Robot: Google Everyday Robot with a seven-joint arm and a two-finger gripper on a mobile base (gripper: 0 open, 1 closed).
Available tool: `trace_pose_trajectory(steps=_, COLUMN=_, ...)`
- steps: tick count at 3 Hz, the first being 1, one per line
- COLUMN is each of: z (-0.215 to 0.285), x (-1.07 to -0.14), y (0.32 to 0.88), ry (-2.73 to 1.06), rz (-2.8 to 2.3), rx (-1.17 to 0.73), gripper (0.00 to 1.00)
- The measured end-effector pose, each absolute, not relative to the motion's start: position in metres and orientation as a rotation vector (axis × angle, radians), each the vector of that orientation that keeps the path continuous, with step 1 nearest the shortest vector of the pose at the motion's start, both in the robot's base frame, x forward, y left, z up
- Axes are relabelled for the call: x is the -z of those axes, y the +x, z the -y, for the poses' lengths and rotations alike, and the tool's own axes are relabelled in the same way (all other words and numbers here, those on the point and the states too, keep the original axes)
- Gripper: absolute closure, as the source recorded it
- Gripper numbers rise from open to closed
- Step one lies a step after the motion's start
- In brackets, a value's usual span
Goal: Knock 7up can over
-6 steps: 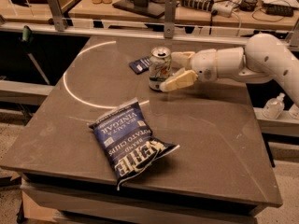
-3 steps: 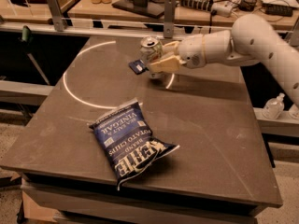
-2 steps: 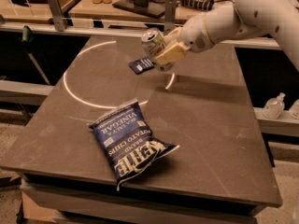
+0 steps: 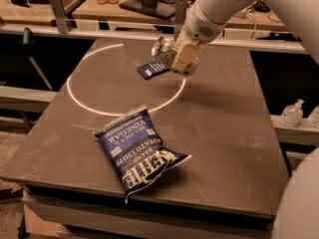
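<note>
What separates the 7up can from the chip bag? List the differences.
The 7up can is a small silvery cylinder; the chip bag is a larger, flat blue pouch. The can is tilted at the gripper, farther back; the bag lies flat nearer the front.

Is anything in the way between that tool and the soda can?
Nothing visible does. The tool grips the 7up can, which is tilted above the far part of the table. A dark-blue packet lies just below it in the camera view.
</note>
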State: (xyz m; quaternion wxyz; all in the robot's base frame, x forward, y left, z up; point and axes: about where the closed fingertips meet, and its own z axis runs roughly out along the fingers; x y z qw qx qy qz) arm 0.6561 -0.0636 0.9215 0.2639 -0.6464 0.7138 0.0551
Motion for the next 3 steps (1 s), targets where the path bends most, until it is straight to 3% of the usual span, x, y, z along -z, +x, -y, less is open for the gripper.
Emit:
trace_pose_trajectory(steps=1, z=0.083, x=-0.903, y=0.654, ry=-1.871, rz=-2.053, rx=0.047, gripper=1.0)
trace_pose_trajectory(steps=2, z=0.101, x=-0.887, y=0.653, ry=-1.956, rz=-2.145, rx=0.252, gripper=0.86)
trace_pose_trajectory(steps=3, z=0.111, x=-0.867, y=0.651, ry=-2.037, rz=-2.22, rx=0.378, gripper=0.54)
